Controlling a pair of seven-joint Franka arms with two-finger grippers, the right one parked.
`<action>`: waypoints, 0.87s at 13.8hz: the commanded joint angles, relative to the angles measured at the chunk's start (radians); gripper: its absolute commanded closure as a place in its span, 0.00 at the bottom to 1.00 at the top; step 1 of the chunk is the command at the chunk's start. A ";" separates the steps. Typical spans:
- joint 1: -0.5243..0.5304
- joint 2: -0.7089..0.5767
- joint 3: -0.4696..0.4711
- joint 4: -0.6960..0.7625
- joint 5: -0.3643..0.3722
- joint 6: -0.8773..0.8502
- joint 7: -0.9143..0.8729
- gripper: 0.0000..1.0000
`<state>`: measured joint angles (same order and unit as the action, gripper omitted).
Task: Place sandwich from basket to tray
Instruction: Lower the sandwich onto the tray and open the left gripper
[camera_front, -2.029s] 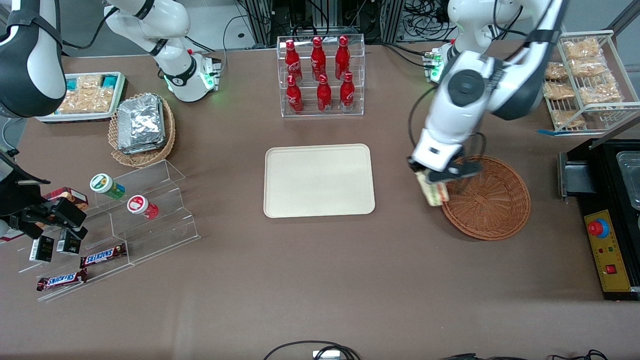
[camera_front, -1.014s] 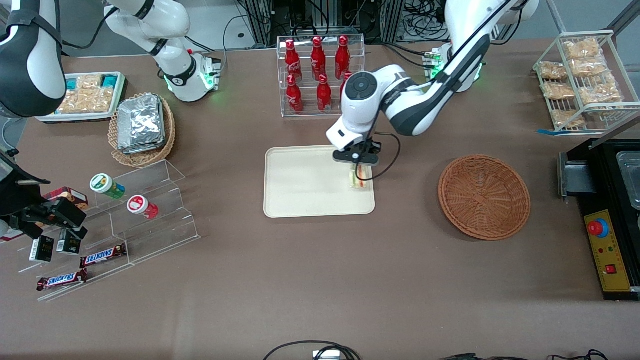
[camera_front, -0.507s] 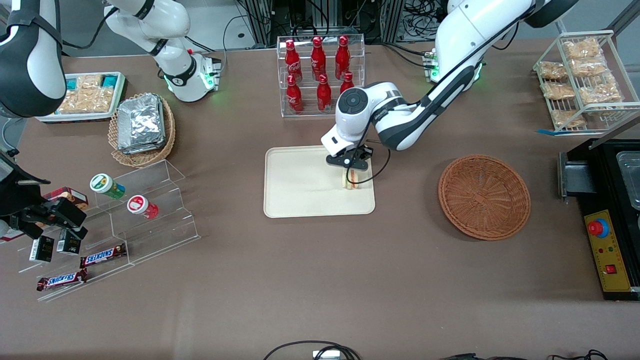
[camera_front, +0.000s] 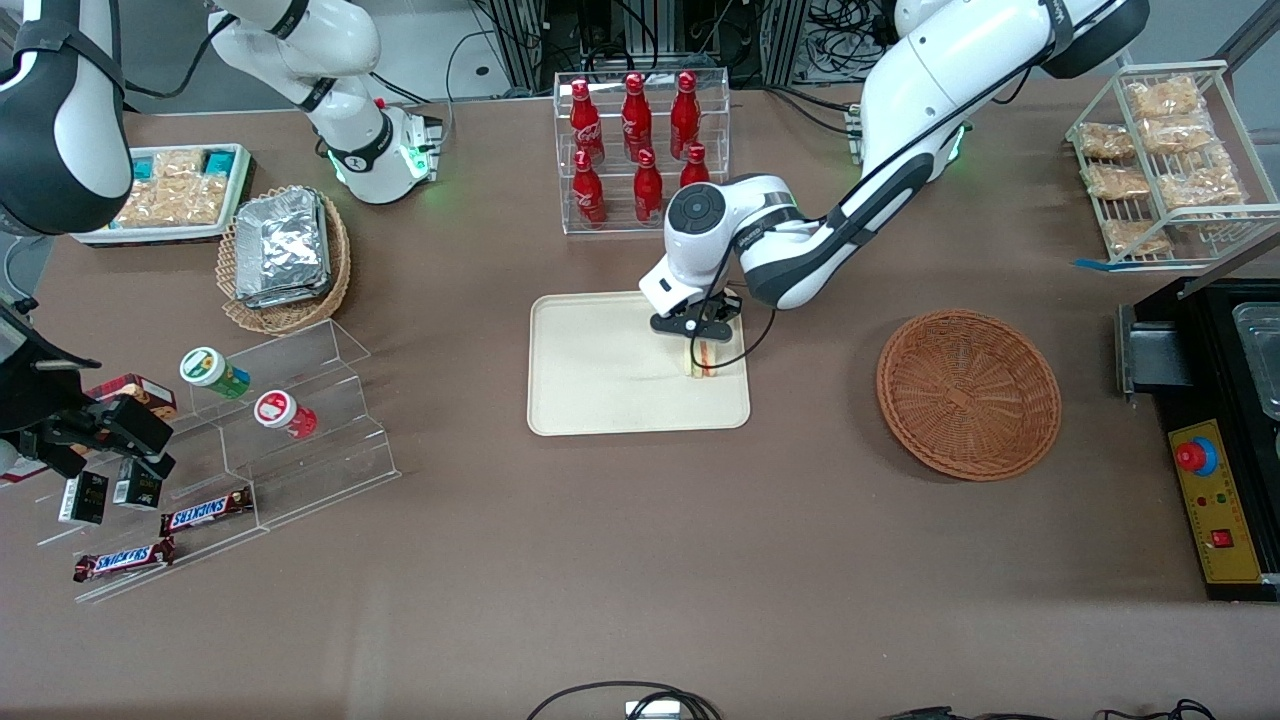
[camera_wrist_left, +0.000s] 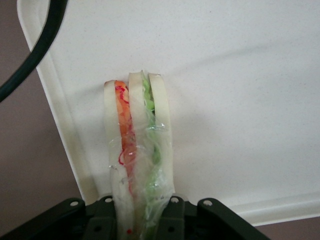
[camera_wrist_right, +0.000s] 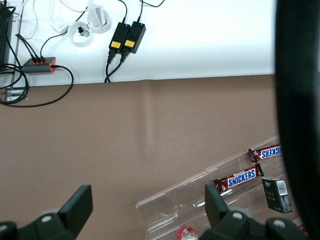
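The sandwich (camera_front: 702, 358), a clear-wrapped wedge of pale bread with orange and green filling, stands on its edge on the cream tray (camera_front: 600, 395), close to the tray's rim on the working arm's side. My gripper (camera_front: 699, 334) is right above it, shut on the sandwich. In the left wrist view the black fingers (camera_wrist_left: 172, 218) press both bread faces of the sandwich (camera_wrist_left: 137, 145), whose end rests on the tray (camera_wrist_left: 240, 100) by the rim; my gripper (camera_wrist_left: 139, 220) grips its near end. The reddish-brown basket (camera_front: 968, 392) lies empty toward the working arm's end.
A clear rack of red bottles (camera_front: 640, 150) stands just farther from the camera than the tray. A tan basket of foil packets (camera_front: 285, 255) and acrylic steps with snacks (camera_front: 270, 430) lie toward the parked arm's end. A wire rack (camera_front: 1170, 160) and black machine (camera_front: 1220, 440) flank the basket.
My gripper carried the sandwich from the basket's edge over to the tray and lowered it onto the tray. In the last half second it barely moved.
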<state>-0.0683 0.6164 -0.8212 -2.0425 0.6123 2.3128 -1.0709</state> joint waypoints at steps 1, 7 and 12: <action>-0.015 0.019 0.004 0.027 0.033 -0.009 -0.031 0.32; -0.010 0.000 0.002 0.044 0.047 -0.029 -0.047 0.01; -0.001 -0.013 -0.007 0.220 0.020 -0.216 -0.098 0.01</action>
<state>-0.0669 0.6175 -0.8216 -1.8888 0.6368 2.1626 -1.1211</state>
